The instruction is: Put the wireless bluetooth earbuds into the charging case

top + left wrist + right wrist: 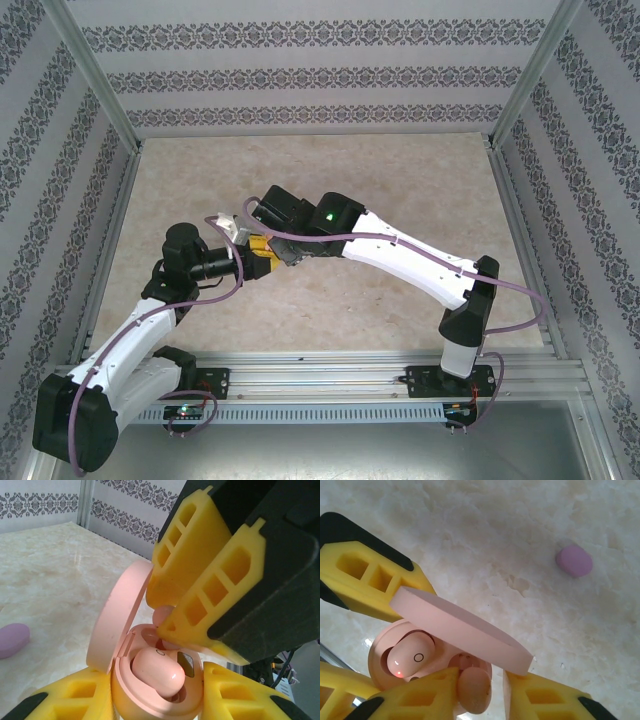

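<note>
Pale marbled tabletop (520,540) lies below. My left gripper (152,699) clamps the open pink case (117,620), one pink earbud (157,672) seated inside. My right gripper (480,697) stands slightly parted around a second earbud (474,690) over it.

— Count of pink earbuds (412,656)?
— Two: one seated in the pink case (460,630), a second earbud (474,690) between the right gripper (480,692) fingers.
— Cases?
— One pink, inside the left gripper (155,700). Plus one purple oval piece (574,561) beyond both grippers; case or bud, unclear.
</note>
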